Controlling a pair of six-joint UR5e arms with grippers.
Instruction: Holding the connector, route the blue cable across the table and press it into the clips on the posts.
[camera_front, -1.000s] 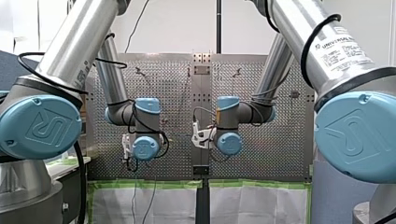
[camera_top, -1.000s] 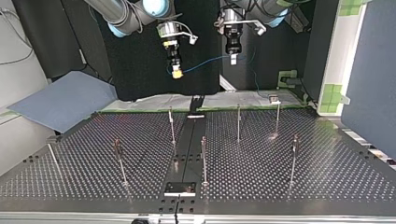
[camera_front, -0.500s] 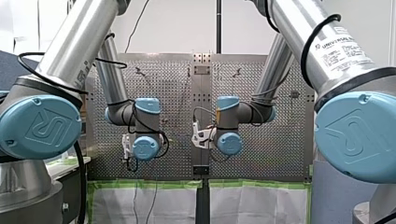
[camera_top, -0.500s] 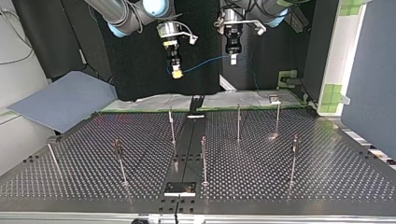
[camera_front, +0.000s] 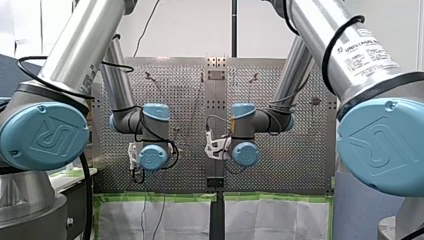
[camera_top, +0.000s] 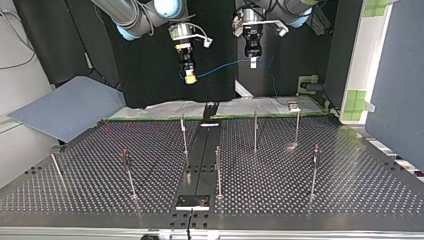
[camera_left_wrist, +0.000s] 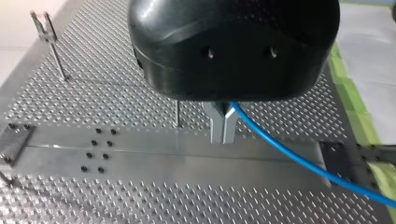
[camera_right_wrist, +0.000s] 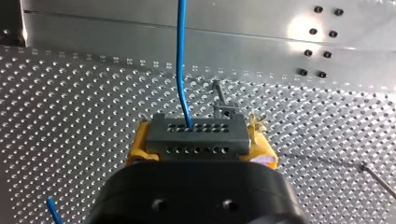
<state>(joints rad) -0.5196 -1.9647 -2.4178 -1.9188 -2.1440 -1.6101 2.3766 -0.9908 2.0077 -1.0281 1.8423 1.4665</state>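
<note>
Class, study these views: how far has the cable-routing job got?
Done: my right pincer grips the grey connector, and my left pincer is shut on the blue cable. In hand: the cable hangs between them in the air above the table. Left: all the routing; none of the posts has cable in its clip.

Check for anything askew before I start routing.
Nothing stands out. My right claw grips the grey multi-hole connector squarely, the thin blue cable spans in the air to my left claw, and the slim metal posts stand clear of it, none visibly bent.
</note>
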